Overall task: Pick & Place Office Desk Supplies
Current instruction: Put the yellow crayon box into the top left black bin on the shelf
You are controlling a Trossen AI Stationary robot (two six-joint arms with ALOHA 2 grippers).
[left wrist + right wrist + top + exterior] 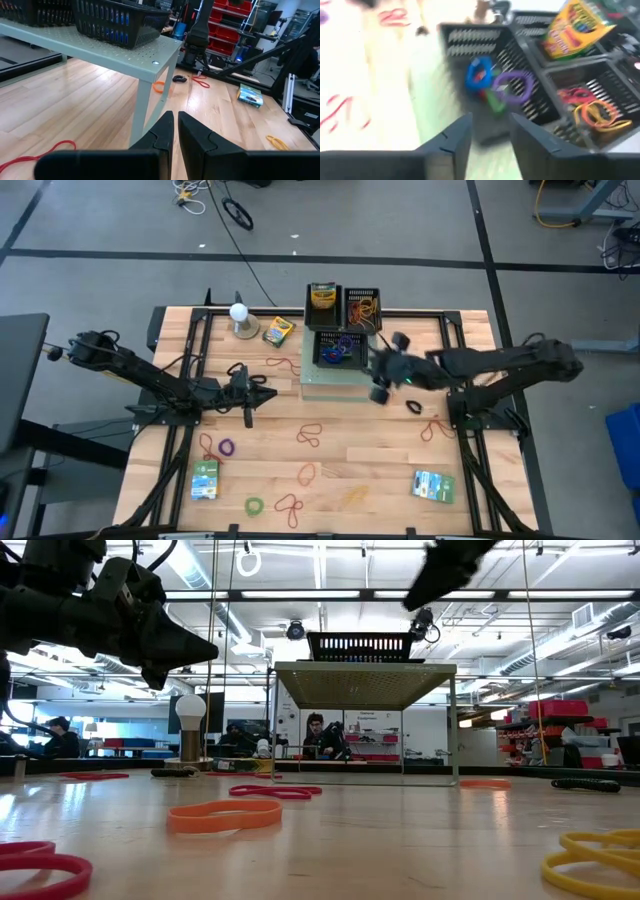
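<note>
rubber bands (497,87) could be missed if the right claw (490,135), held open and empty above the basket (485,42), is misaligned; left claw (175,132) is kept closed, empty.

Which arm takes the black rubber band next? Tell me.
Right. The right gripper hangs open by the baskets, the black rubber band close beside it; the left gripper is beyond the shelf.

Three baskets (345,308) on shelf (332,383); crayon box (322,297) in back-left basket.
</note>
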